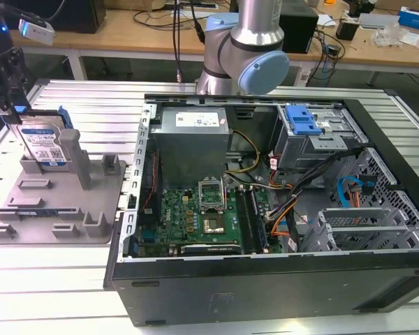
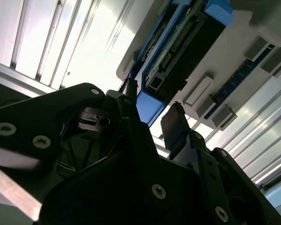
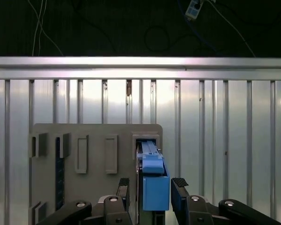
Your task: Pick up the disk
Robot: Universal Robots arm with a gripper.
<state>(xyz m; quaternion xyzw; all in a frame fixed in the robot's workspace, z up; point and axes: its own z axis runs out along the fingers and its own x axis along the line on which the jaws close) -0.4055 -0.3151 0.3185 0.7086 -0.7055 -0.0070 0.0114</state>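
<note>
Disk [image 1: 43,145] is standing on end in the grey tray [image 1: 28,209] at the exterior view's left, its long axis upright. Its blue-and-white label is showing, with print too small to read. In the second wrist view its connector edge is facing up. The gripper [image 3: 152,184] is hovering above with its fingers [image 3: 179,186] parted, straddling the blue rail and gripping nothing.

The arm [image 1: 246,31] is standing upright at the back of the scene in the exterior view, its silver column rising out of frame above a blue-capped joint [image 1: 264,70]. The tool [image 1: 12,112] is hanging at the exterior view's left, pointing straight down. In both wrist views its two dark fingers [image 3: 123,186] are standing apart and parallel, with a gap between them.
</note>
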